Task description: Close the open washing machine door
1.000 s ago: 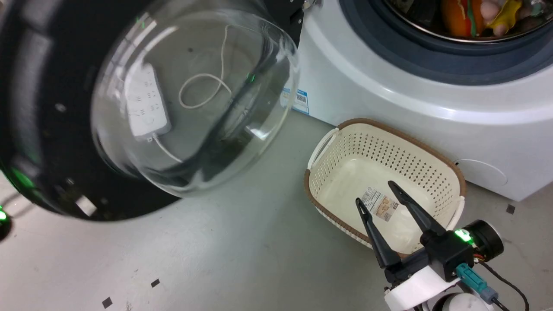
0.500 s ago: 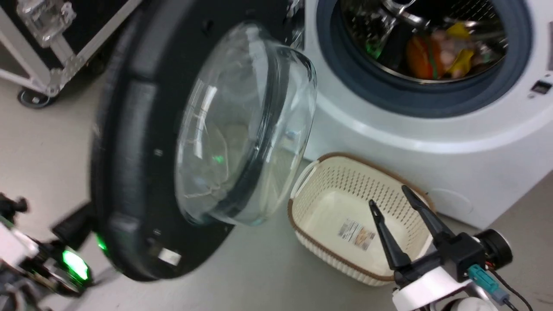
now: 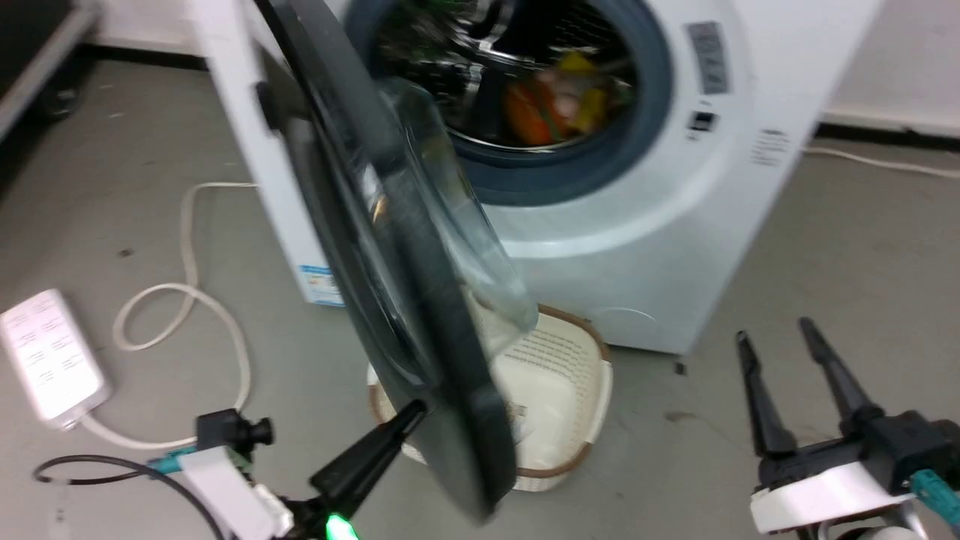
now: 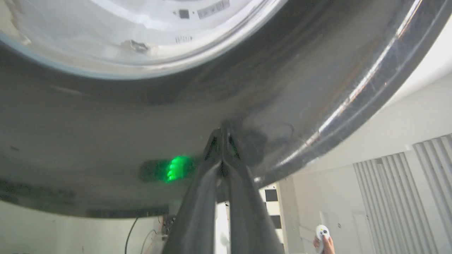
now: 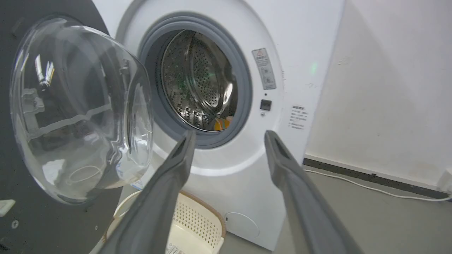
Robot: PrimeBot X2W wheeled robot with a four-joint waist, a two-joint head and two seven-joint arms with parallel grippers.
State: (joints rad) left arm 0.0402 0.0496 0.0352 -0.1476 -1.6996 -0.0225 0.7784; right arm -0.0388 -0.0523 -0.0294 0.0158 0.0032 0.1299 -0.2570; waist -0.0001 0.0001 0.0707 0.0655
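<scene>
The washing machine door (image 3: 427,330) has swung from wide open to about half shut in front of the washing machine (image 3: 637,225). The left pincer (image 4: 221,141), fingers together, pushes on the door's outer face. The right pincer (image 3: 774,334) stands apart, idle. Latching remains.

The door (image 3: 442,375) is black, the washing machine (image 3: 637,247) white, the basket (image 3: 562,382) perforated cream.

No wording is readable. The washing machine (image 5: 303,42) bears a warning label (image 5: 264,68) with a red triangle sign. Its blue corner label (image 3: 321,285) is blurred.
</scene>
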